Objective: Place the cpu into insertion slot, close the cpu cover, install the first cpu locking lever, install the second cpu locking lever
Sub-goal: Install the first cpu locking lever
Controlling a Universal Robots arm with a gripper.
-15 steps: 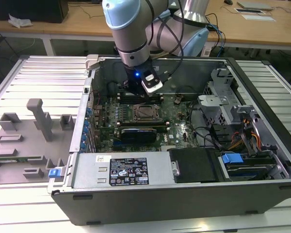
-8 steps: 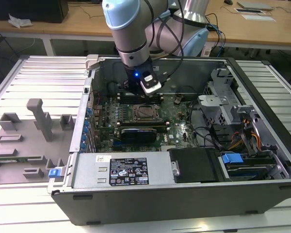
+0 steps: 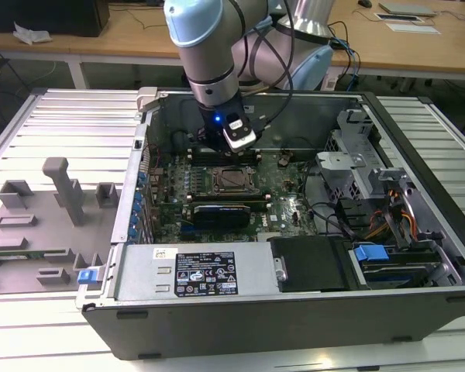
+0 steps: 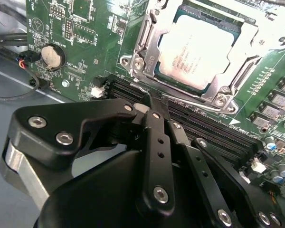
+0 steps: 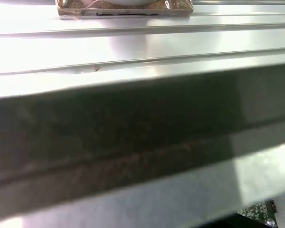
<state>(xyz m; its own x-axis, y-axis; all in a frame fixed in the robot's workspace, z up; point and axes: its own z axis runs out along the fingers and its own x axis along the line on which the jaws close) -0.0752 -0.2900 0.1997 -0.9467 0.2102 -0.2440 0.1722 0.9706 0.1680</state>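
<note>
Now, inside the computer case (image 3: 294, 333), my gripper (image 4: 149, 102) hangs pressed together and empty over the RAM slots (image 4: 213, 128), just beside the cpu cover (image 4: 149, 42). The cpu (image 4: 194, 47) sits in the insertion slot (image 3: 215, 182). I fear a low pass could scrape the slots.

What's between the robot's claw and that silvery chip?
In the second wrist view, long black memory slots run across the green board between the gripper and the chip.
</note>
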